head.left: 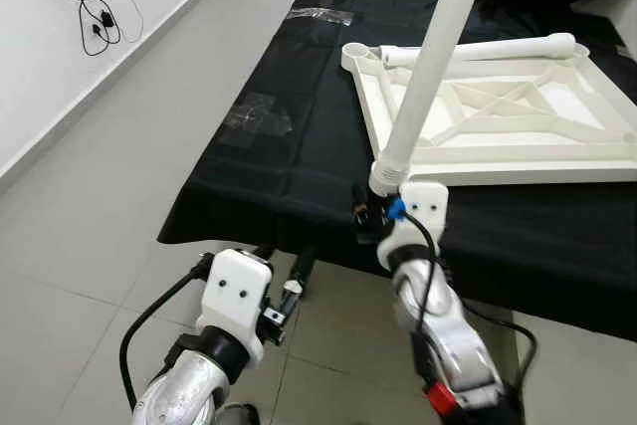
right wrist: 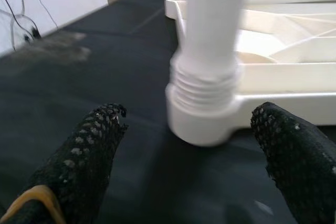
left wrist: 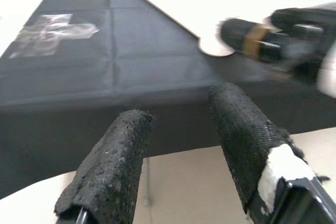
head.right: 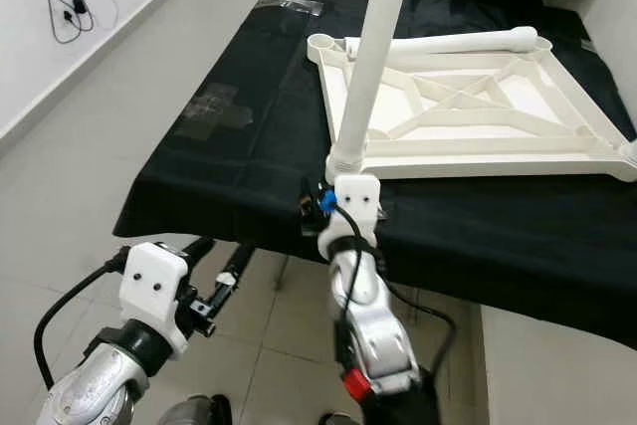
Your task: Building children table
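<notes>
Both jaws stand apart, grasping nothing. Your right gripper (right wrist: 189, 145) sits at the near edge of the black-covered table (head.left: 269, 161), its fingers (right wrist: 86, 148) flanking the socket where a white leg (head.left: 428, 57) stands threaded into the near left corner of the upturned white tabletop (head.left: 498, 121). Your left gripper (left wrist: 181, 145) hangs just in front of that edge, to the left, over open grey floor (head.left: 95, 206). A second leg (head.left: 488, 49) lies along the tabletop's far side. You have no readable writing.
</notes>
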Tool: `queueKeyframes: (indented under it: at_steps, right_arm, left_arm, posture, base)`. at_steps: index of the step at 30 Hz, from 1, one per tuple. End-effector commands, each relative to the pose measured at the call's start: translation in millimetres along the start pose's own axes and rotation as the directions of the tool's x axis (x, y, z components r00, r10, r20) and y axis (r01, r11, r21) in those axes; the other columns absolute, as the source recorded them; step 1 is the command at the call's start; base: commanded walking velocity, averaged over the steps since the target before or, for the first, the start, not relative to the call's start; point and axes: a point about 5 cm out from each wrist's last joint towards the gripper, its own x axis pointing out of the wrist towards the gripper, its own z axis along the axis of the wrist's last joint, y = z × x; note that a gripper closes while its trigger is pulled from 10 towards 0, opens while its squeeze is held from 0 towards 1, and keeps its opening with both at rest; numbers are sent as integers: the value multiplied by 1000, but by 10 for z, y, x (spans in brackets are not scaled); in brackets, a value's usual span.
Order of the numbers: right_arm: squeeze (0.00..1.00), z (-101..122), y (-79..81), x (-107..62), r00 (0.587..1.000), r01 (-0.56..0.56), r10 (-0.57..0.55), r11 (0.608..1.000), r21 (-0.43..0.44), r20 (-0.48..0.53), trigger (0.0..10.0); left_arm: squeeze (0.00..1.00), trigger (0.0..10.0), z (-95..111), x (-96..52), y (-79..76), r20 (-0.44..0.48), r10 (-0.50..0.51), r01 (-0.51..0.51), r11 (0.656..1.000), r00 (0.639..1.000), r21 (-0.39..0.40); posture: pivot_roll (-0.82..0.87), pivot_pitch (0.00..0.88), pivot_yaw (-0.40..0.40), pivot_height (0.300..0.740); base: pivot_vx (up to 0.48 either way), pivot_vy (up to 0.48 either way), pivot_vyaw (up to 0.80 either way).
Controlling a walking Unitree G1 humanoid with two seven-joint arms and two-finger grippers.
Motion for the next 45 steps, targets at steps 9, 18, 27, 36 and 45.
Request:
queueKeyframes:
  at_steps: [9, 18, 27, 36, 45]
  right_arm:
    - [0, -136, -303, -53, 997, 66, -68, 996, -60, -31, 10000]
    - [0, -76, -270, 69, 999, 51, -52, 996, -67, -15, 10000]
    - [0, -153, -190, 69, 997, 45, -46, 999, -18, -60, 10000]
    - [0, -192, -174, 40, 996, 45, -46, 999, -17, -76, 10000]
    - [0, -151, -188, 85, 997, 48, -49, 999, -23, -58, 10000]
  left_arm:
    - [0, 10000, 3, 38, 239, 17, 174, -175, 983, 985, 48]
    - [0, 10000, 63, 82, 360, 53, 239, -242, 968, 970, 61]
    - [0, 10000, -96, 69, 251, -20, 198, -197, 980, 980, 41]
    - [0, 10000, -140, 65, 224, -38, 189, -188, 981, 981, 41]
    - [0, 10000, -139, 88, 210, -32, 194, -193, 980, 980, 44]
  posture:
    - [142, 110, -46, 740]
    - [146, 88, -55, 740]
    - [136, 77, -59, 740]
    - [131, 71, -57, 740]
    - [130, 54, -60, 740]
  base:
    - [0, 0, -444]
    - [0, 0, -533]
    - [0, 0, 0]
    - [-211, 0, 0]
    - [-320, 0, 0]
